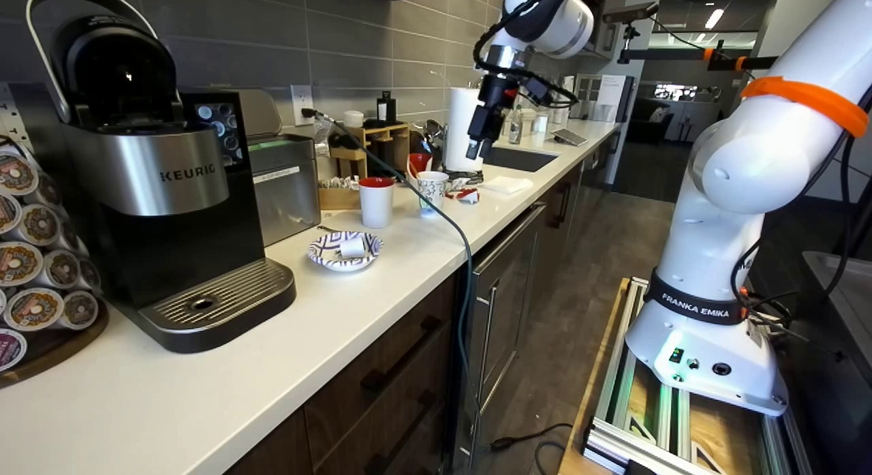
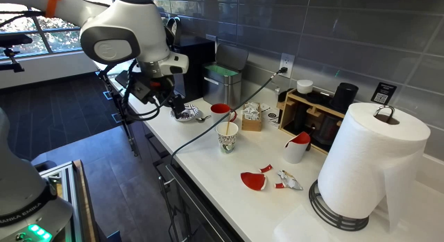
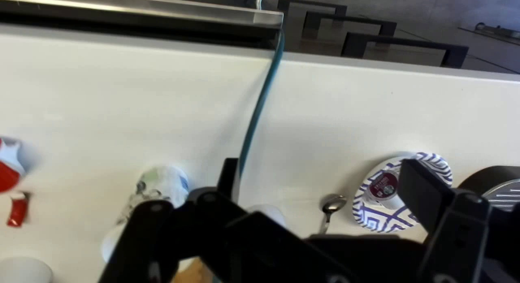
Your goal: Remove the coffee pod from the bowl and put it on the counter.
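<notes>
Currently my black two-fingered gripper (image 3: 319, 171) hangs above the white counter (image 3: 122, 112), jaws spread wide. A teal cable (image 3: 259, 100) runs past one finger; whether they touch, I cannot tell. Through the gap between my jaws, a metal spoon (image 3: 334, 203) shows below. Also below, partly hidden by my other finger, sits a white paper bowl (image 3: 378, 223) with purple geometric stripes; in it the white coffee pod (image 3: 382, 186) with maroon lid lies on its side. Outside my jaws, on the cable's side, stands a patterned paper cup (image 3: 162, 185); well apart, past the bowl, a black-and-silver coffee maker (image 1: 184, 165).
</notes>
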